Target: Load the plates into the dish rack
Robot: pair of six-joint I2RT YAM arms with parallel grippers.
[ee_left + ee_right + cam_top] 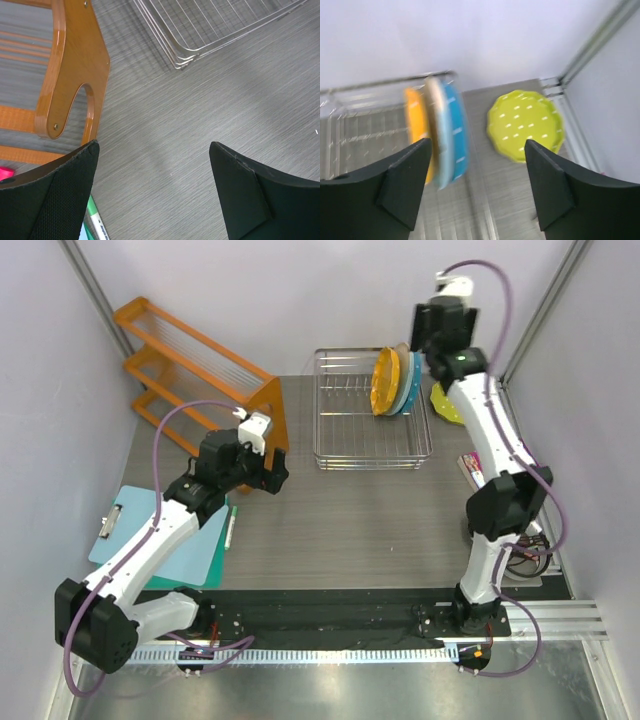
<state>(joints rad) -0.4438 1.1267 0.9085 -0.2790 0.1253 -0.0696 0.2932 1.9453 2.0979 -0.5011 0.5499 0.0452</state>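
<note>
Near the table's (350, 530) left front, the left gripper (155, 150) hangs wide open and empty beside the orange shelf (200, 360). Farther back, the dish rack (370, 445) holds three plates on edge at its right end: the orange plate (414, 120), cream plate (437, 120) and blue plate (456, 130). Just right of the rack, the lime-green plate (525, 125) lies on the table. Above them, the right gripper (477, 147) is spread open, holding nothing.

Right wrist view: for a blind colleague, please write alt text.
An orange plate, a cream plate and a blue plate stand on edge in the wire dish rack; a lime-green dotted plate sits outside, to their right. The open right gripper holds nothing.
</note>
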